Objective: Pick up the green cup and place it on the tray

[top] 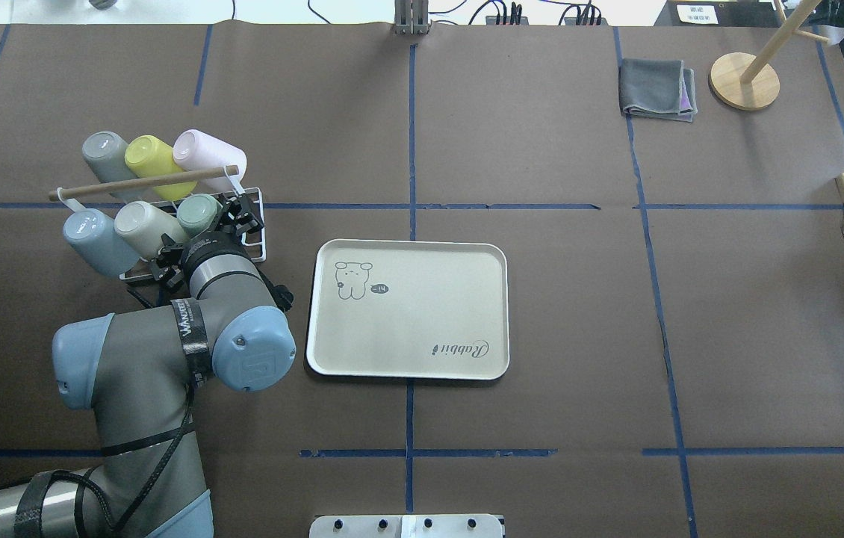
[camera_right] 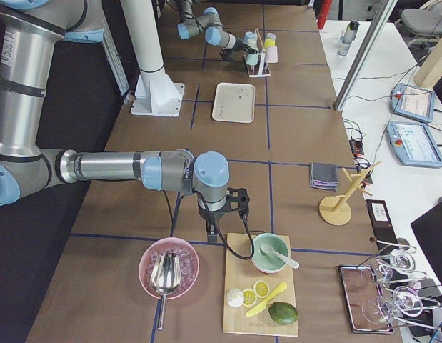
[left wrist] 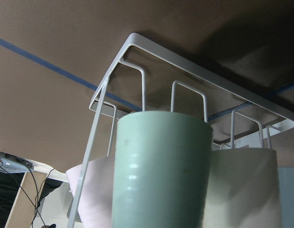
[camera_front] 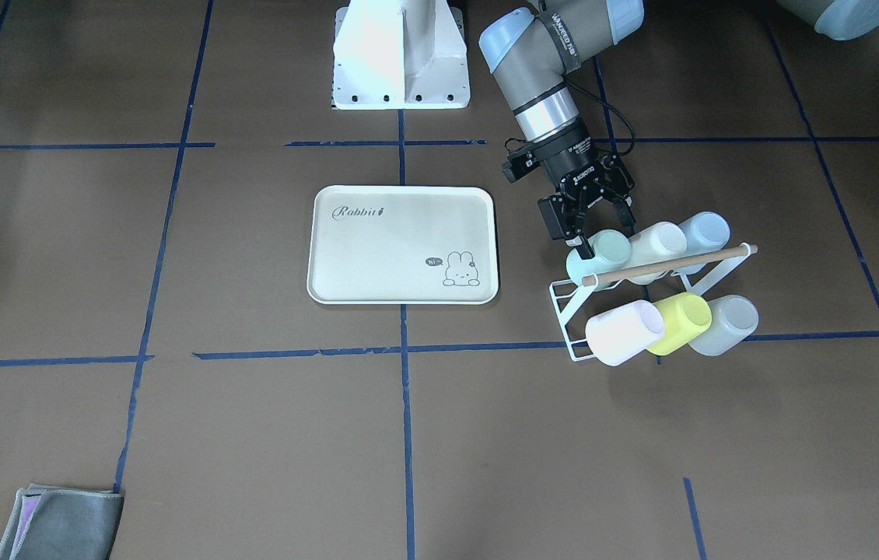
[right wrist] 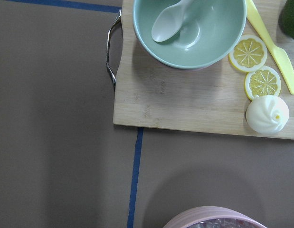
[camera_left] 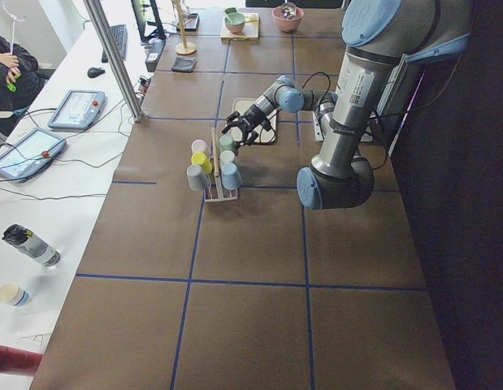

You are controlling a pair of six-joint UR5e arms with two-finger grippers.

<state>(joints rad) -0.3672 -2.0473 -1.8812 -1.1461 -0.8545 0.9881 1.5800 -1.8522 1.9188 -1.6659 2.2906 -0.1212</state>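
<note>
Green cup (camera_front: 609, 253) sits in the cup rack (camera_front: 673, 264), top row, roughly 3 o'clock from the tray (camera_front: 400, 233) in the front-facing view. Left pincer (camera_front: 603, 232) is spread wide, straddling it. Right pincer (camera_right: 211, 230) hangs by the cutting board (camera_right: 260, 286), and I honestly can't tell if it's spread or pressed together.

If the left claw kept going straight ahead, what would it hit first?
Most likely the green cup lying on the white wire rack: the left gripper points right at it and looks very close.
</note>
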